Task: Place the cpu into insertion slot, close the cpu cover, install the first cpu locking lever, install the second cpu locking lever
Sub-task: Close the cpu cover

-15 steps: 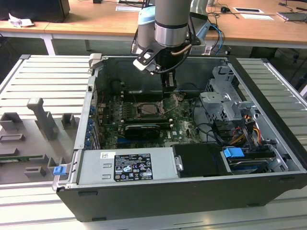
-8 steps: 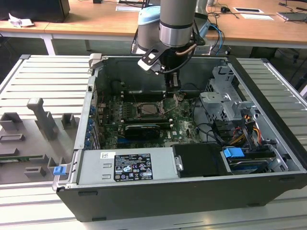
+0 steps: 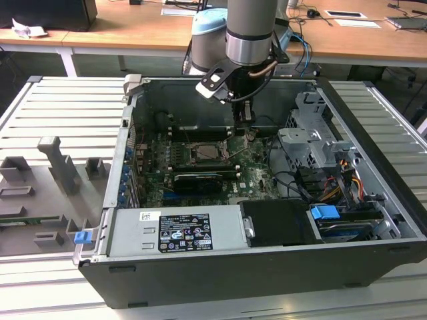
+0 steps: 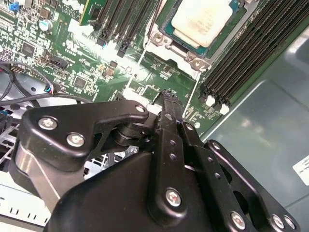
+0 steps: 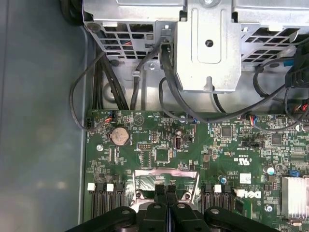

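Observation:
The cpu [image 4: 205, 19] shows its pale face, lying in the insertion slot [image 3: 205, 152] on the green board. The silver cpu cover [image 4: 166, 41] frames it and lies flat around it. A thin silver lever rod [image 4: 194, 92] runs out from the socket's corner toward my fingers. My gripper [image 4: 167, 95] is shut, its black fingers [image 5: 166, 193] pressed together with nothing seen between them. It hangs low over the board just beside the socket, on the exterior view's right of it [image 3: 244, 123]. Whether the tip touches the lever or the board cannot be told.
Long black memory slots [image 4: 241, 53] flank the socket on both sides. A metal drive cage [image 5: 207, 43] with black cables [image 5: 145, 72] stands close to the gripper, on the exterior view's right of it. The case walls [image 3: 220, 90] enclose the board. Grey fixtures [image 3: 60, 170] sit on the table at the exterior view's left.

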Motion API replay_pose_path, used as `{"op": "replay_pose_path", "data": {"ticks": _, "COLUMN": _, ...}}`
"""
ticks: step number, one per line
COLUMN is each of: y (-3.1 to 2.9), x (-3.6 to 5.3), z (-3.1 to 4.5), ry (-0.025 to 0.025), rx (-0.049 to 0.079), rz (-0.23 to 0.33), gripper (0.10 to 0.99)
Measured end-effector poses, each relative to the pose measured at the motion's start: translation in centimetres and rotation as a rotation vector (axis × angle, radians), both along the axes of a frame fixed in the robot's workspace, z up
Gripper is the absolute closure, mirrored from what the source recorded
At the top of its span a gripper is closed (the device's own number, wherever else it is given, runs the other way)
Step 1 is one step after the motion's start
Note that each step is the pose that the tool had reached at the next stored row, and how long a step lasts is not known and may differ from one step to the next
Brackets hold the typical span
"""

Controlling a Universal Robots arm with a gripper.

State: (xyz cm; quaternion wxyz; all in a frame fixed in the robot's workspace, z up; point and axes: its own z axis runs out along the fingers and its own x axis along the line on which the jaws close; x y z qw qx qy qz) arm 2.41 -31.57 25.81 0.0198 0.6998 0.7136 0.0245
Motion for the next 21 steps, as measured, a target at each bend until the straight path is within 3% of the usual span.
{"op": "replay_pose_path", "data": {"ticks": 18, "y": 0.01, "x": 1.32, "z": 0.0, "ry": 0.0, "rx": 0.0, "rz": 0.0, "gripper": 0.98}}
{"op": "replay_pose_path", "data": {"ticks": 21, "y": 0.03, "x": 1.93, "z": 0.0, "ry": 0.0, "rx": 0.0, "rz": 0.0, "gripper": 0.98}}
